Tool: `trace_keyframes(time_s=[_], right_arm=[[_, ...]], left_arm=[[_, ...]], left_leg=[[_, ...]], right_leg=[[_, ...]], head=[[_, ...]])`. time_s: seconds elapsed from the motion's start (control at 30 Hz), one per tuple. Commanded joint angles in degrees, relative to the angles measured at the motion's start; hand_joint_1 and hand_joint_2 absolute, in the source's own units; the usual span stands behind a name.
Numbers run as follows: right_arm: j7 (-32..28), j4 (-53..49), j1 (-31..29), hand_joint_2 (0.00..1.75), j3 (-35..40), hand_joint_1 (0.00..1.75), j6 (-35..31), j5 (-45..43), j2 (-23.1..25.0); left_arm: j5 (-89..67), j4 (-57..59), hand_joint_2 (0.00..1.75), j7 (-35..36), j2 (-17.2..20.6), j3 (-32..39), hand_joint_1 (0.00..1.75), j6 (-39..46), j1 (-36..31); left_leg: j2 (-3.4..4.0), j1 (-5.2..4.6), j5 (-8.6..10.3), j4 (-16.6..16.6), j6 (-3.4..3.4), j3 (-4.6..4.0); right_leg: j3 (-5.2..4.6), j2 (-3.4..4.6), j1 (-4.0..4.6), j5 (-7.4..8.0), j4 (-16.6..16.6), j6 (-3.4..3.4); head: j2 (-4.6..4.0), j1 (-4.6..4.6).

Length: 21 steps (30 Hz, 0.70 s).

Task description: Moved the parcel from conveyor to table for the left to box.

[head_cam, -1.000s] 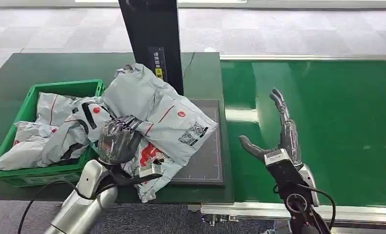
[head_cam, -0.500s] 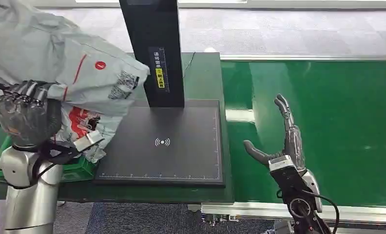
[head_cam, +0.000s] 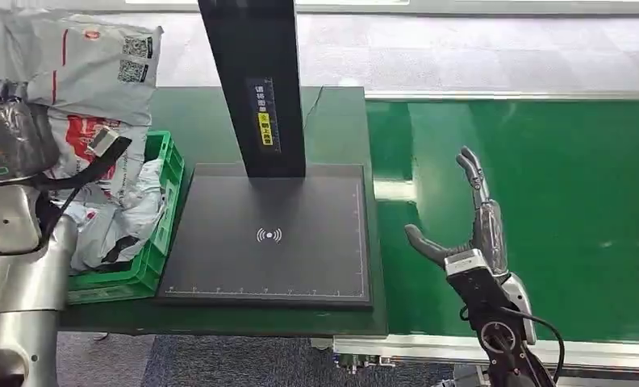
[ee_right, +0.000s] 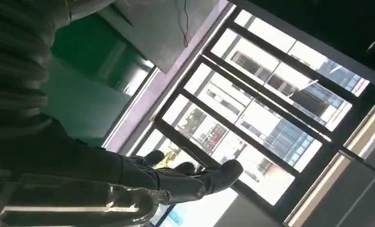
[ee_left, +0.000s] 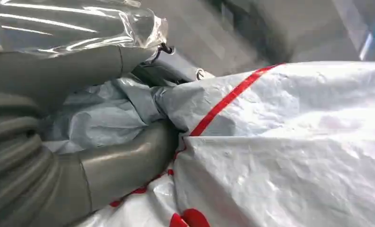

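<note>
My left hand (head_cam: pixel 10 137) grips a grey plastic parcel (head_cam: pixel 90 72) with red stripes and QR labels, raised above the green box (head_cam: pixel 159 234) at the far left. The left wrist view shows the crumpled parcel (ee_left: pixel 280 151) bunched against my thumb (ee_left: pixel 119 165). My right hand (head_cam: pixel 474 234) is open, its fingers (ee_right: pixel 195 182) stretched out with nothing in them, hovering over the green conveyor belt (head_cam: pixel 558 201) close to its near edge.
The box holds several other grey parcels (head_cam: pixel 123 214). A black scanner pad (head_cam: pixel 268 238) with a black upright post (head_cam: pixel 256 81) lies on the dark green table (head_cam: pixel 336 129) between the box and the conveyor. Grey floor lies beyond.
My left hand lifted the parcel off the scanner pad and carried it left and up, over the green box. The pad is now bare. The right hand stayed over the belt.
</note>
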Motion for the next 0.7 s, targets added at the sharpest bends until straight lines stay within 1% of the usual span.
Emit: trace_keyframes(time_s=[0.03,0.1,0.13,0.2,0.23,0.27,0.4,0.5,0.63,0.67,0.7], right_arm=[[1.15,1.68,-1.61,1.75,0.45,0.00,0.22,0.71,0.40],[1.29,2.13,-2.21,1.75,0.62,0.00,0.49,1.02,0.59],[1.42,2.51,-2.67,1.75,0.65,0.00,0.58,1.08,0.64],[1.56,2.99,-3.15,1.75,0.68,0.00,0.77,1.11,0.72],[1.75,3.27,-3.57,1.75,0.86,0.00,0.98,1.17,0.73],[1.78,3.38,-3.76,1.75,0.87,0.00,1.01,1.17,0.74],[1.85,3.61,-4.08,1.75,0.97,0.00,1.10,1.16,0.59],[1.93,3.95,-4.37,1.75,1.01,0.00,1.18,1.10,0.03],[1.73,4.65,-4.55,1.75,1.31,0.00,1.28,0.43,-0.68],[1.69,4.90,-4.49,1.75,1.31,0.00,1.26,0.34,-0.66],[1.29,5.15,-4.44,1.75,1.39,0.00,1.13,0.14,-0.68]], left_arm=[[1.64,42.19,1.75,2.13,4.06,-5.93,1.75,-22.74,-19.43],[3.45,44.41,1.75,1.07,4.74,-5.85,1.75,-26.39,-19.07],[5.38,45.20,1.75,0.67,4.43,-4.84,1.75,-28.39,-18.58],[6.79,45.18,1.75,0.93,4.04,-4.23,1.75,-28.90,-18.10],[8.65,45.16,1.75,1.53,3.49,-3.79,1.75,-30.92,-17.63],[8.82,45.10,1.75,1.46,3.20,-4.03,1.75,-31.19,-17.21],[10.68,44.50,1.75,0.51,2.38,-5.14,1.75,-33.13,-16.01],[11.51,44.54,1.75,-1.48,1.50,-6.63,1.75,-35.24,-15.68],[14.23,44.28,1.75,-8.13,0.35,-10.35,1.75,-41.06,-15.16],[15.59,44.50,1.75,-11.29,0.03,-11.54,1.75,-44.13,-15.10],[16.20,44.40,1.75,-12.15,-0.04,-12.38,1.75,-44.97,-14.96]], left_leg=[[-0.10,0.03,0.08,0.07,0.00,-0.11],[0.03,-0.01,0.13,-0.05,0.02,-0.04],[0.13,-0.01,0.07,-0.02,0.01,0.01],[0.30,-0.02,0.08,-0.07,0.01,0.01],[0.32,-0.01,0.05,-0.02,0.01,0.00],[0.35,0.00,0.11,-0.11,0.02,-0.02],[0.24,-0.01,0.09,-0.04,0.02,-0.10],[0.21,-0.03,0.09,-0.03,0.02,-0.12],[0.12,-0.04,0.10,-0.03,0.02,-0.11],[0.09,-0.04,0.18,-0.10,0.04,-0.12],[0.07,-0.04,0.16,-0.12,0.03,-0.09]], right_leg=[[-0.07,-0.10,0.03,0.07,0.04,-0.02],[-0.05,0.03,0.00,0.16,-0.03,-0.06],[-0.03,0.12,-0.01,0.13,0.00,-0.04],[-0.07,0.28,-0.01,0.16,-0.02,-0.05],[-0.08,0.28,-0.01,0.12,0.02,-0.05],[-0.11,0.32,0.01,0.20,-0.07,-0.06],[-0.14,0.21,0.00,0.14,-0.03,-0.04],[-0.15,0.18,-0.02,0.13,0.00,-0.03],[-0.12,0.09,-0.04,0.13,-0.02,-0.03],[-0.12,0.06,-0.03,0.20,-0.10,-0.03],[-0.09,0.05,-0.03,0.19,-0.12,-0.03]], head=[[0.00,-0.02],[0.00,-0.02],[0.00,0.00],[0.00,0.00],[0.00,-0.02],[0.00,-0.02],[0.00,-0.02],[0.00,-0.02],[-0.02,-0.02],[-0.02,-0.02],[-0.02,-0.02]])
